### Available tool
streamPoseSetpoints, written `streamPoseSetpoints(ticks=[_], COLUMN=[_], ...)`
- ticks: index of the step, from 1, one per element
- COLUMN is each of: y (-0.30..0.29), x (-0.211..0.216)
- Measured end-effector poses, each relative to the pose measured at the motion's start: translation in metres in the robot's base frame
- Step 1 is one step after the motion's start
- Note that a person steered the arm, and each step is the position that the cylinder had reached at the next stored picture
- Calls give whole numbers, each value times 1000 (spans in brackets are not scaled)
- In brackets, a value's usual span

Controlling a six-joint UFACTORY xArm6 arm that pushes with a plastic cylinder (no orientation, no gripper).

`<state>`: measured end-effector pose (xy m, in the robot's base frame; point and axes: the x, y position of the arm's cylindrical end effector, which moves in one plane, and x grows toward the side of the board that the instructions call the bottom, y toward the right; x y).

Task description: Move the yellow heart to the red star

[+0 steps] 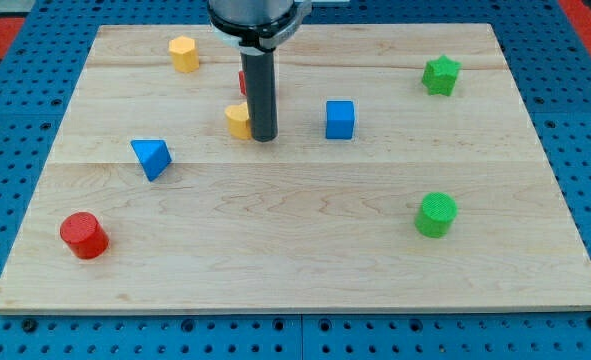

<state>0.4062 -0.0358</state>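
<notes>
The red cylinder (pixel 83 235) sits at the lower left of the wooden board (pixel 295 270). The blue triangular block (pixel 151 157) lies left of centre, with a yellow block (pixel 183 53), shape unclear, at upper left. The yellow heart (pixel 238 120) touches my tip (pixel 264 136) on its left side. The red star (pixel 243 81) is mostly hidden behind the rod, just above the heart. The rod carries no jaws. The blue cube (pixel 340 119) is just right of the tip. The green star (pixel 441 75) is at upper right and the green cylinder (pixel 436 214) at lower right.

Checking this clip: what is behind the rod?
A sliver of the red star shows at the rod's left edge; the rest is covered. The yellow heart sits left of my tip, partly hidden, so contact cannot be judged.
</notes>
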Motion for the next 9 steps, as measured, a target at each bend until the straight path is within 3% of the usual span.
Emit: streamPoseSetpoints(ticks=[2,5,6,8,9], y=[-30,-35,-68,-17,-22], x=[22,-14,-15,-35,-70])
